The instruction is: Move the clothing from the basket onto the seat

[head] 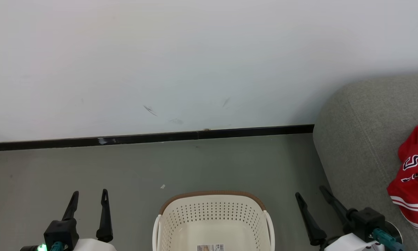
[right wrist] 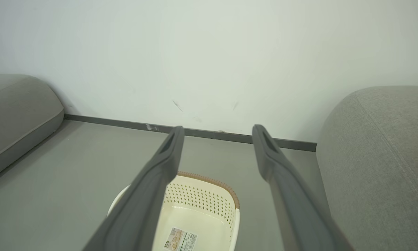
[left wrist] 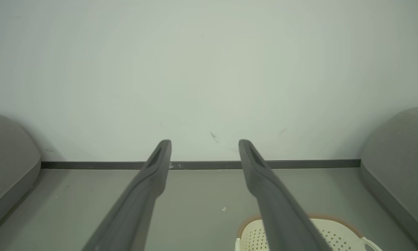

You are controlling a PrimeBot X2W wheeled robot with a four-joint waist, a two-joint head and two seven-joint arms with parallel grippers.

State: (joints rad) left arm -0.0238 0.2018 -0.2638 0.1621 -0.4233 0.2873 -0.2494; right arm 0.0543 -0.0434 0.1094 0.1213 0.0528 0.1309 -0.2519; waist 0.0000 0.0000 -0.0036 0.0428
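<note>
Basket (head: pixel 214 219) on floor between arms, visible part of inside bare except sticker (head: pixel 210 248); near end cut off, can't confirm fully empty. Red clothing (head: pixel 412 181) lies on sofa (head: pixel 358 146), right side. Task looks at or near final step. Left gripper (head: pixel 89 198) fingers spread, holding nothing; right gripper (head: pixel 315 195) same. Next: check basket's near end, else stop. Sticker barcode unreadable; jersey lettering partial, maybe "S".
</note>
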